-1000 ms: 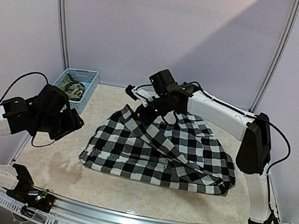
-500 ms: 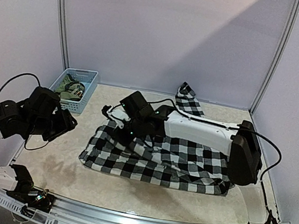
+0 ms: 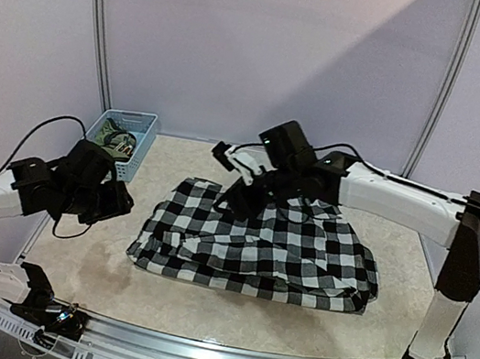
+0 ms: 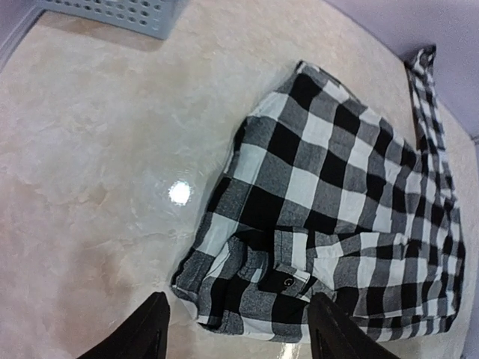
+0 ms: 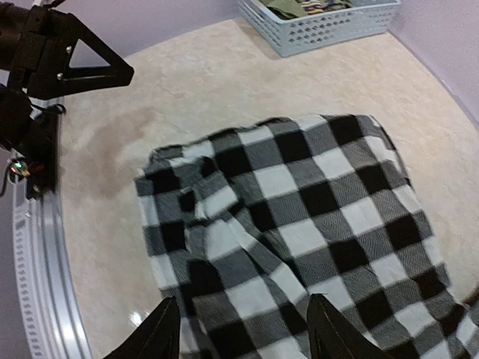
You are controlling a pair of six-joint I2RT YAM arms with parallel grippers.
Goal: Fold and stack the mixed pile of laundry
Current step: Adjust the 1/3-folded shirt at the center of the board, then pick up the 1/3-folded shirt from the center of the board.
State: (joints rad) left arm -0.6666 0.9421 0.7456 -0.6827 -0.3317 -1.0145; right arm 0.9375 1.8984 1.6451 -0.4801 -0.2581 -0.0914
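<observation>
1. Right wrist view: right gripper (image 5: 243,318) has its jaws standing well apart with nothing between them. It hangs above the checked shirt (image 5: 299,217), not touching the cloth.
2. Judgement: open jaws over the shirt's left half read as a pause between grasps. The arm is high enough to look the fold over before picking the next edge.
3. Left wrist view: left gripper (image 4: 238,307) is likewise spread wide and empty. It sits off the shirt's left edge, over the bare table (image 4: 90,187), likely parked there to keep clear of the other arm.
4. The checked shirt lies flat near the table's middle as a wide, roughly rectangular bundle. Its near portion is doubled over, with rumpled layers and a button showing at the near-left corner.
5. One sleeve (image 4: 426,82) trails off toward the far right side, so the fold looks partial, not finished.
6. Green shirt (image 3: 115,141) is bunched inside the basket (image 3: 143,121) at the far-left corner, well apart from the checked one. Judgement: it has not been folded yet, and no stack has been started.
7. Risk noted: the loose layers at the near-left corner may slide if they are gripped too shallow.
</observation>
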